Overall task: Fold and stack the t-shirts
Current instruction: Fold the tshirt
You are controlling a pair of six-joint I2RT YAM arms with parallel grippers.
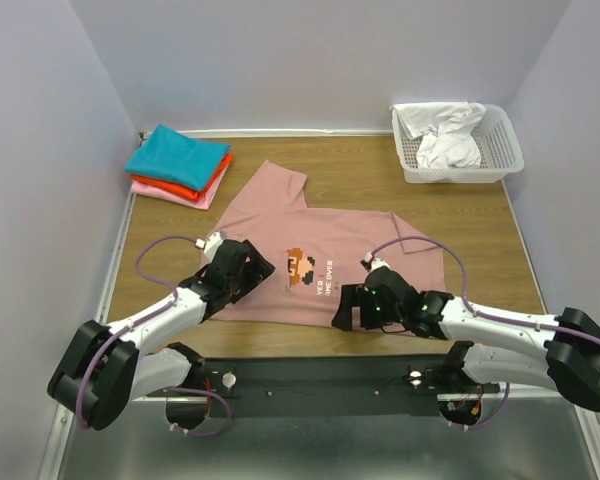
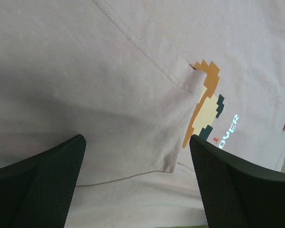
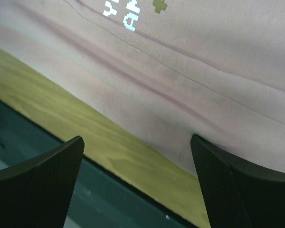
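Folding is the step in hand, we judge. At ten o'clock on the counter [image 1: 480,220] lies the stack of folded tees [image 1: 178,165], teal on top of orange-red and pink. The left pincer [image 1: 248,270] hangs spread, holding nothing, low over the left part of the dusty-pink tee [image 1: 330,240], where a layer of cloth laps over the pixel-figure print [image 1: 300,265]. The tee lies mid-counter, one sleeve reaching toward eleven o'clock. The right pincer [image 1: 348,306] is likewise spread and empty, just over the tee's six-o'clock hem. At one o'clock the white mesh basket [image 1: 458,174] holds white cloth [image 1: 445,140]. We think the next move calls for both pincers to drop, pinch the near hem without catching the layers under it, and carry it toward twelve o'clock together so that the fold lands square.
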